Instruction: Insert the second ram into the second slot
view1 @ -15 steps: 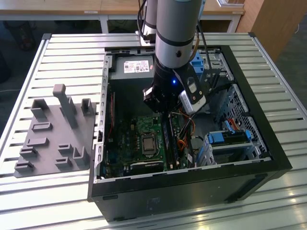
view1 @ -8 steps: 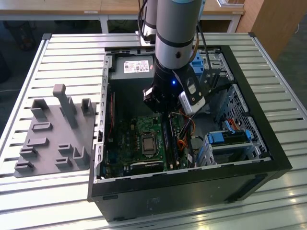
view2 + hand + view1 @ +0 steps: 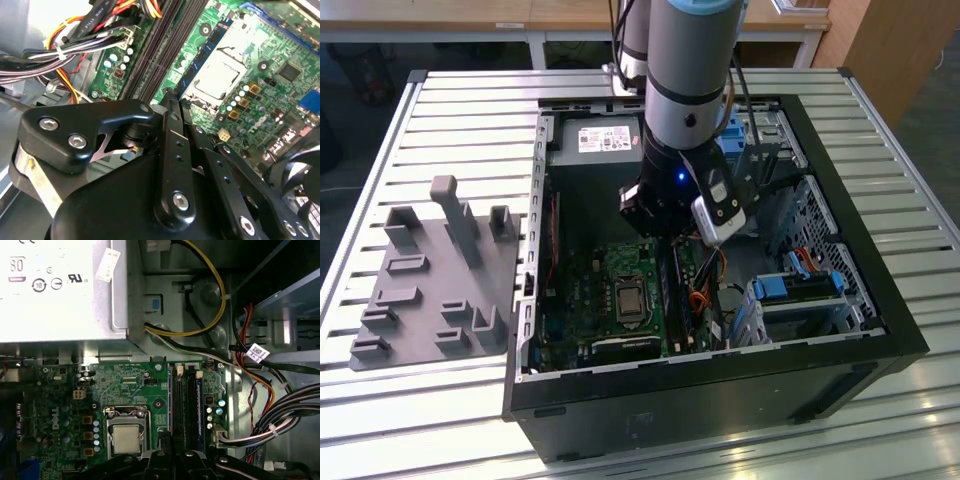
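Low inside the open computer case [image 3: 720, 400], with the pincer [image 3: 169, 97] pressed together: no gap at its tip, nothing pinched in it. Just ahead of that tip, standing on edge in the bank of memory slots [image 3: 186, 405]: a thin blue strip, taken here for the second ram [image 3: 206, 49]. Lined up with the tip and running away from it, alongside the processor socket [image 3: 215, 80]. Cannot tell whether tip and strip are touching or just apart.

Judged as the seating stage, with the strip already in a slot but not shown to be locked home. To do it well, press straight down on the strip's top edge only, never on its chips or the board beside it. Keep the closed tip centred across the strip's thickness, so as not to slip toward the socket on one side or the neighbouring slots on the other. Spread the load evenly along the edge rather than rocking the strip.

Mind the bundle of cables [image 3: 85, 45] beyond the slots, on the side away from the socket and near enough to snag the pincer's linkage. Well off toward the exterior view's left of the pincer, outside the case: a grey holder tray [image 3: 425, 300].
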`<state>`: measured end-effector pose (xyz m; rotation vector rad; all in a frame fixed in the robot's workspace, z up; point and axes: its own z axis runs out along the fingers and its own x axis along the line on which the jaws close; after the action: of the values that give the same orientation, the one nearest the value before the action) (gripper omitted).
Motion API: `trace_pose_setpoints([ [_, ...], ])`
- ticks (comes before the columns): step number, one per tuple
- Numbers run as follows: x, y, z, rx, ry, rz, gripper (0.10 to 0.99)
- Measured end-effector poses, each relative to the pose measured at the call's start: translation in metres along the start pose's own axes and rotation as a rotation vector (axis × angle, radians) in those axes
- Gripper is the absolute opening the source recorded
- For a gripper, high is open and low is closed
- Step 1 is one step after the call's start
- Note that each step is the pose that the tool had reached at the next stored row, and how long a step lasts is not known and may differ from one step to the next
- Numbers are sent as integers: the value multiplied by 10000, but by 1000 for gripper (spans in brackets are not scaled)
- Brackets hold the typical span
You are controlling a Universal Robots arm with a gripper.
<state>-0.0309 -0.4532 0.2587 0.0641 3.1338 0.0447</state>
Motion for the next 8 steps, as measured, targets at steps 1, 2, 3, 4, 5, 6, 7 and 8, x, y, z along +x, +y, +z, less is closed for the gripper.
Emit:
trace_pose_setpoints([
  [1, -9, 0, 12, 0, 4, -67, 133],
  [2, -21, 0, 28, 0, 10, -113, 133],
  [3, -26, 0, 47, -1, 15, -130, 133],
  [4, -26, -1, 66, -2, 20, -141, 133],
  [5, -26, -1, 85, -2, 29, -177, 133],
  [6, -27, -2, 102, -1, 36, -215, 133],
  [7, -29, -2, 121, -1, 39, -231, 133],
  [8, -29, -2, 139, -1, 40, -231, 133],
])
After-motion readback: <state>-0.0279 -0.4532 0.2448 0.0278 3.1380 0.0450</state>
